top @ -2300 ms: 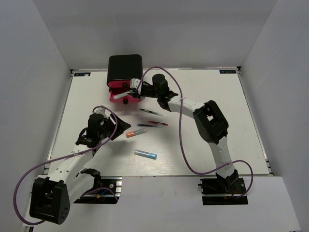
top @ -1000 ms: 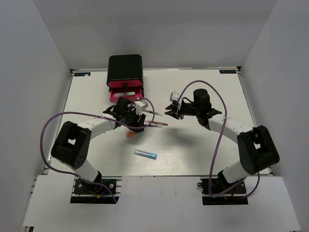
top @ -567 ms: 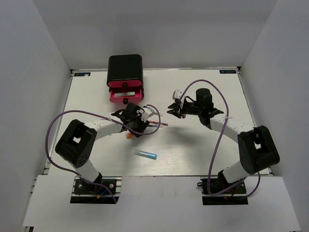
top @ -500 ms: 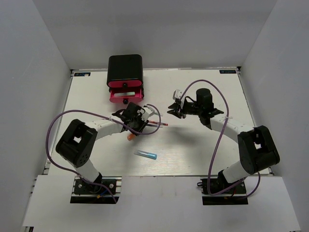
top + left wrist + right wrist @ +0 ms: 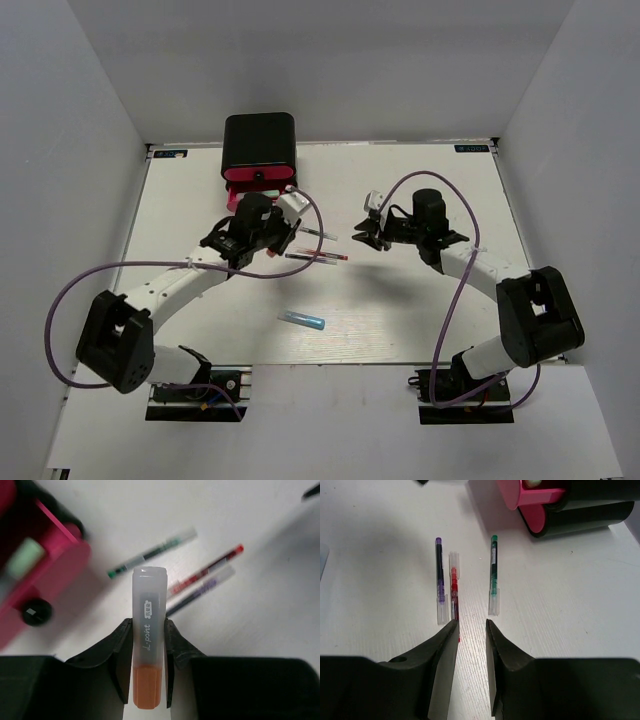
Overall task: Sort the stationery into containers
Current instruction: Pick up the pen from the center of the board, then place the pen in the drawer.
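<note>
My left gripper (image 5: 272, 232) hovers above the table just in front of the black cabinet (image 5: 259, 138). In the left wrist view it (image 5: 148, 630) is shut on the orange marker (image 5: 148, 645), which stands between the fingers. The bottom pink drawer (image 5: 47, 575) is pulled open, with a pale-teal item (image 5: 24, 560) inside. Green (image 5: 313, 233), red (image 5: 326, 256) and blue (image 5: 297, 258) pens lie right of it. A blue marker (image 5: 302, 320) lies nearer the arms. My right gripper (image 5: 366, 238) is open and empty, its tips (image 5: 471, 625) just short of the red pen (image 5: 454, 587).
The cabinet (image 5: 592, 510) and open drawer (image 5: 532, 492) sit at the right wrist view's top right. The purple-blue pen (image 5: 440, 577) and green pen (image 5: 493, 572) flank the red one. White walls close in the table at back and sides. The left arm's purple cable loops over the table's left part.
My left gripper closed on the orange marker, lifted it off the table and carried it back toward the cabinet. My right gripper moved well to the right and toward the front and stayed open.
</note>
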You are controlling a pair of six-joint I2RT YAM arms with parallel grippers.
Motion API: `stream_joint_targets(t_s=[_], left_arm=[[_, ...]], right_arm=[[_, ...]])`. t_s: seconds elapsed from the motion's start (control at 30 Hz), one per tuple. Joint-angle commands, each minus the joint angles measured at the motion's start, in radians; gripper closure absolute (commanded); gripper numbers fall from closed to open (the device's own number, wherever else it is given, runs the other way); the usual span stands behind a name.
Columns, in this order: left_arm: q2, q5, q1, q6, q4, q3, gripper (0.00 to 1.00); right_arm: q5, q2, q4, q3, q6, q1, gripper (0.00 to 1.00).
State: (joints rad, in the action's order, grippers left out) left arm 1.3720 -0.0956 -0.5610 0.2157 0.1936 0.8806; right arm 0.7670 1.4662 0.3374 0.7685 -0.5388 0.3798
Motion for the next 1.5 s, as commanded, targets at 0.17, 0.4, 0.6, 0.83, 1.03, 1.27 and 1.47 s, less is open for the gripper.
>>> stream_joint_targets(t_s=[0.17,0.4,0.6,0.83,1.03,1.27,1.47], left_arm=[[0.004,-0.025,0.045,0.264,-0.180,0.131,0.94],[0.131,-0.113,0.107,0.465,-0.155,0.291,0.97],[0.214,-0.162,0.153,0.615,-0.013,0.408,0.99],[0.252,-0.162,0.199,0.763,0.070,0.437,1.00],[0.253,-0.153,0.217,0.772,0.033,0.396,1.00],[0.294,-0.153,0.227,0.772,0.024,0.396,1.00],[0.338,-0.153,0.245,0.792,0.023,0.406,0.99]], right_arm=[[0.025,-0.046,0.023,-0.026,-0.015,-0.004,0.65],[0.018,-0.063,0.025,-0.046,-0.029,-0.010,0.65],[0.018,-0.063,0.023,-0.054,-0.032,-0.013,0.65],[0.020,-0.050,0.020,-0.054,-0.039,-0.022,0.65],[0.017,-0.047,0.012,-0.044,-0.038,-0.025,0.65],[0.014,-0.038,0.003,-0.035,-0.041,-0.028,0.64],[0.015,-0.043,-0.005,-0.038,-0.055,-0.028,0.58]])
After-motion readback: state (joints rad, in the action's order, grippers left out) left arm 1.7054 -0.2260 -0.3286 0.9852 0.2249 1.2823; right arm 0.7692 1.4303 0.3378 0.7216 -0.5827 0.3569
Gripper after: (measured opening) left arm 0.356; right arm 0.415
